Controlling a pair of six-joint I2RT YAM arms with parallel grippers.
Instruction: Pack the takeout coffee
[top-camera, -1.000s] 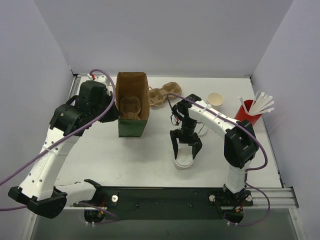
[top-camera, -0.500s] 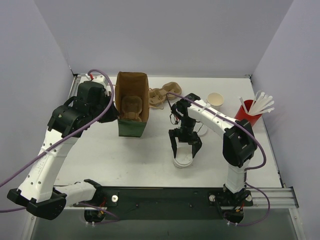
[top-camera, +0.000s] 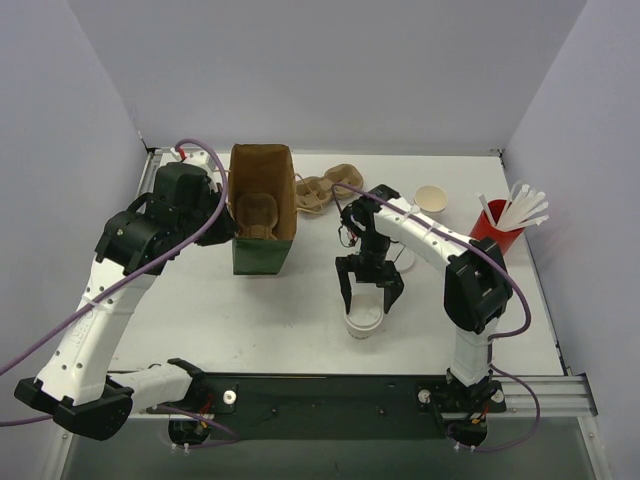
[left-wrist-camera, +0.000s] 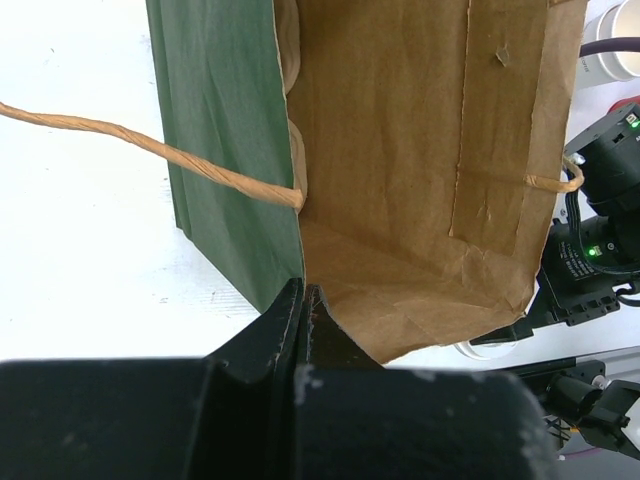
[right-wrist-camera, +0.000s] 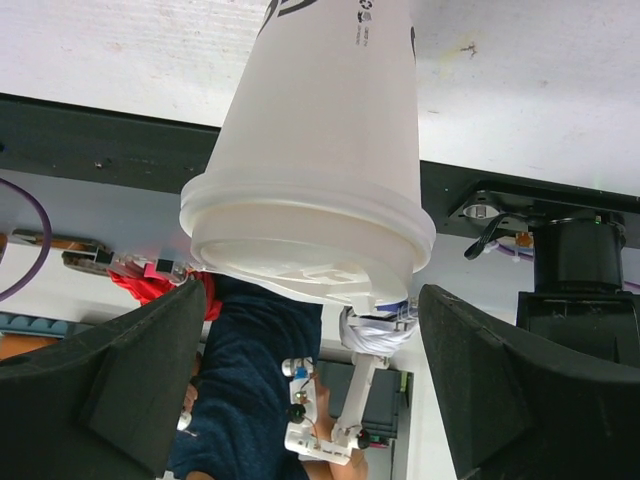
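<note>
Wider now, the right hand has let go of the cup on the surface. The left hand is clamped on the bag's edge.

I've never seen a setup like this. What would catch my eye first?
Probably the tall green paper bag standing open toward the back left, with the left tool pinching its rim. Next, the lidded white cup upright at the front centre, the right tool spread open on either side of its lid. A red cup of white straws stands at the far right.
</note>
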